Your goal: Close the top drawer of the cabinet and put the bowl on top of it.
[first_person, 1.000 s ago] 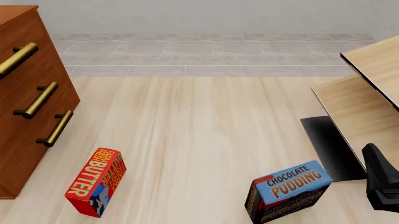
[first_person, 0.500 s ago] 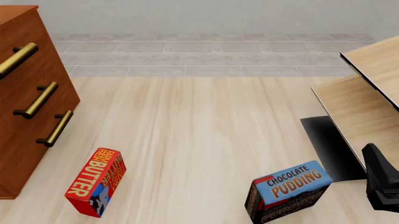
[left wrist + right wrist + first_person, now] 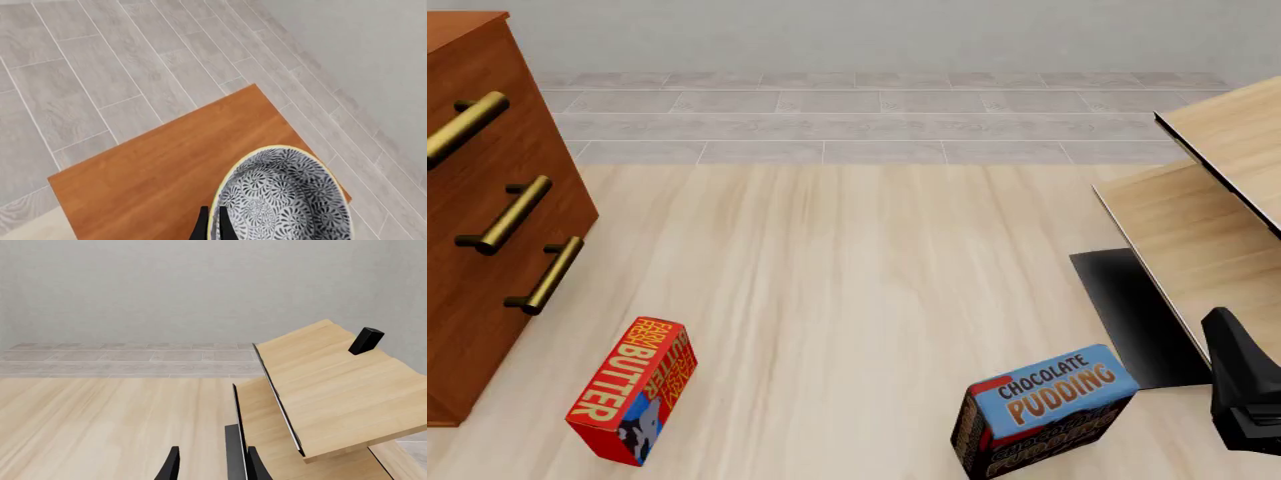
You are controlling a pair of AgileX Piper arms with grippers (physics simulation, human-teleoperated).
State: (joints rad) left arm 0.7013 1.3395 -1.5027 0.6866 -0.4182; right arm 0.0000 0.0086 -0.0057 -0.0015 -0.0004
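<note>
In the left wrist view the bowl (image 3: 283,200), blue-grey floral with a pale yellow rim, sits over the cabinet's flat reddish-brown top (image 3: 167,165). My left gripper (image 3: 212,229) is shut on the bowl's rim, one black finger on each side of it. I cannot tell whether the bowl rests on the top or hangs just above it. In the front view the cabinet (image 3: 487,260) stands at the left, and the top drawer (image 3: 461,128) lies flush with the two below. My right gripper (image 3: 213,469) stands open and empty near the pale furniture. Bowl and left gripper are out of the front view.
A red butter box (image 3: 631,390) lies on the wood floor in front of the cabinet. A chocolate pudding box (image 3: 1044,408) stands at the lower right, next to my right arm (image 3: 1244,392). Pale light-wood furniture (image 3: 1214,200) with a dark panel (image 3: 1128,310) fills the right side.
</note>
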